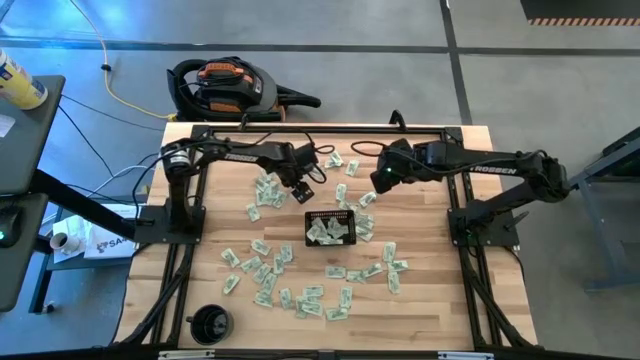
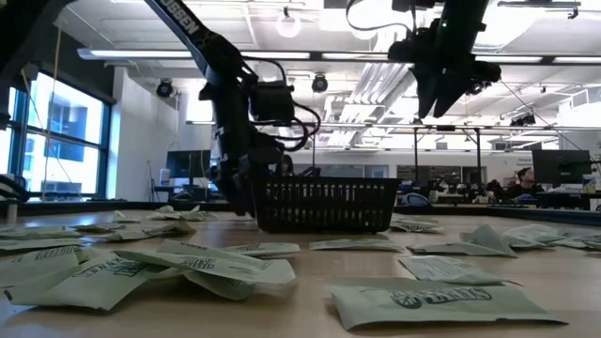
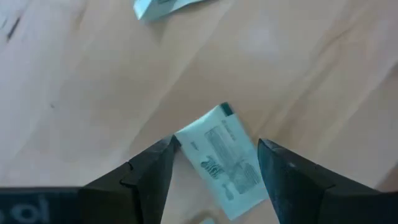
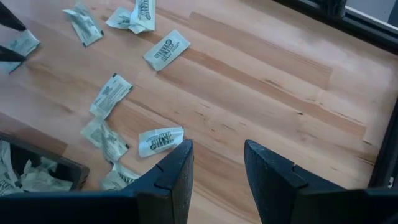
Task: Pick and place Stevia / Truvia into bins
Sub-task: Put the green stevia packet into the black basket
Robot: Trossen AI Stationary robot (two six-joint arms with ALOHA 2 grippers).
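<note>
On the wooden worktop (image 1: 430, 310) sachets (image 1: 262, 272) are scattered around the black mesh bin (image 1: 330, 228), which already holds several. A pick is judged in hand: the left hand (image 3: 214, 177) is spread wide astride one sachet (image 3: 219, 157), nothing gripped; closing squarely is needed next. The right hand (image 4: 217, 168) hovers part-open, empty. "ROSSEN" is readable on the arms; the sachet print is illegible.

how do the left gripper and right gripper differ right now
The left gripper is down at the table with its fingers open either side of one sachet; the right gripper is raised above bare wood, fingers closer together with nothing between them. The left sits just off the black tray on its left side, the right beyond the tray's right corner. Both are dark two-finger grippers.
</note>
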